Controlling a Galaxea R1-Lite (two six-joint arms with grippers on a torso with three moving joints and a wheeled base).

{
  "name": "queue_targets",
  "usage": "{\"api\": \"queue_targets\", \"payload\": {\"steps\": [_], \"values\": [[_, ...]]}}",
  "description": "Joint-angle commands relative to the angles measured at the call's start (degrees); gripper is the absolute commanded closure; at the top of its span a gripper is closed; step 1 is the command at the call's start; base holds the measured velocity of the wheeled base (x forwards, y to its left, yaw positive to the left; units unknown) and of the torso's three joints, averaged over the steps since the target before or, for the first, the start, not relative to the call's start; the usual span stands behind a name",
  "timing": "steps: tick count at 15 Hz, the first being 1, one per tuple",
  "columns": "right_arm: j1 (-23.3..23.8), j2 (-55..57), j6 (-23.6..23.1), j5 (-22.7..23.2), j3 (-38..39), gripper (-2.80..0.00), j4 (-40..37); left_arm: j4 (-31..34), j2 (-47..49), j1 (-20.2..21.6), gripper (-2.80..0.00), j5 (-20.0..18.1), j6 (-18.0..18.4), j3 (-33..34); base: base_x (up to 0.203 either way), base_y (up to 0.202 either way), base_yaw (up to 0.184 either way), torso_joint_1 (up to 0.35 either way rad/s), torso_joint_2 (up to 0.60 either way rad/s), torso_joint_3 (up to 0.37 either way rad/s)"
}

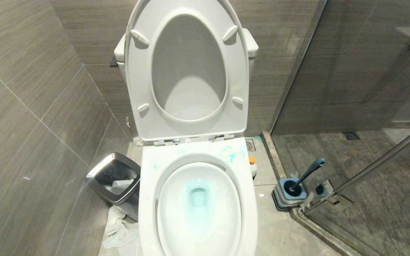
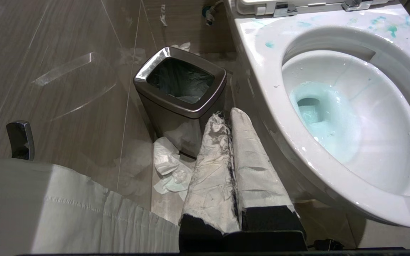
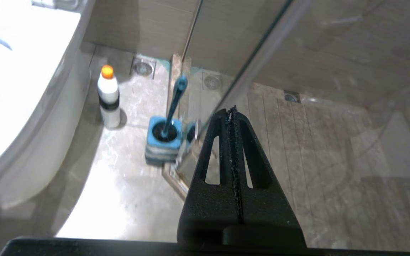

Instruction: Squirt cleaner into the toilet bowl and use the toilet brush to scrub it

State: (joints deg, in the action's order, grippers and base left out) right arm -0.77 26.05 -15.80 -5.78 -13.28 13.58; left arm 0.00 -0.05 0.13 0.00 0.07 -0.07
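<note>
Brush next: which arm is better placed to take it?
Right, probably. The brush stands in its holder on the toilet's right, just beyond the right gripper; the left gripper faces the bin, across the bowl.

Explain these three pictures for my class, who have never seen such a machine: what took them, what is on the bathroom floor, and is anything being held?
A two-armed robot took them. One camera on its head looks down at the toilet bowl, seat raised, blue liquid inside. The other two sit on its wrists, behind the fingers. The left gripper, wrapped in pale covering, is shut and empty near the steel waste bin and crumpled paper. The right gripper, black, is also shut and empty. On the floor stand the cleaner beside the toilet and the toilet brush in its holder by the glass shower door.
</note>
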Motion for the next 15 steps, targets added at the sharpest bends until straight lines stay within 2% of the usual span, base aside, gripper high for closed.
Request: {"api": "queue_targets", "payload": {"steps": [1, 3, 5, 8, 10, 13, 15], "values": [[0.0, -13.1, -0.3, 0.1, 0.2, 0.0, -9.3, 0.0, 0.0, 0.0, 0.0, 0.0, 0.0, 0.0, 0.0, 0.0, 0.0, 0.0, 0.0, 0.0], [0.1, -22.3, 0.7, 2.4, 1.8, 0.0, -16.9, 0.0, 0.0, 0.0, 0.0, 0.0, -0.1, 0.0, 0.0, 0.0, 0.0, 0.0, 0.0, 0.0], [0.2, -26.3, 4.0, 5.9, 5.2, 0.0, -19.5, 0.0, 0.0, 0.0, 0.0, 0.0, -0.1, 0.0, 0.0, 0.0, 0.0, 0.0, 0.0, 0.0], [0.2, -26.0, 6.5, 7.4, 12.8, 0.0, -12.2, 0.0, 0.0, 0.0, 0.0, 0.0, -0.1, 0.0, 0.0, 0.0, 0.0, 0.0, 0.0, 0.0], [0.2, -26.0, 8.7, 7.0, 13.2, 0.0, -11.7, 0.0, 0.0, 0.0, 0.0, 0.0, -0.1, 0.0, 0.0, 0.0, 0.0, 0.0, 0.0, 0.0], [0.2, -25.9, 8.6, 7.8, 13.1, 0.0, -13.9, 0.0, 0.0, 0.0, 0.0, 0.0, -0.1, 0.0, 0.0, 0.0, 0.0, 0.0, 0.0, 0.0], [0.2, -25.9, 10.5, 8.1, 13.1, 0.0, -14.0, 0.0, 0.0, 0.0, 0.0, 0.0, -0.1, 0.0, 0.0, 0.0, 0.0, 0.0, 0.0, 0.0]]}}
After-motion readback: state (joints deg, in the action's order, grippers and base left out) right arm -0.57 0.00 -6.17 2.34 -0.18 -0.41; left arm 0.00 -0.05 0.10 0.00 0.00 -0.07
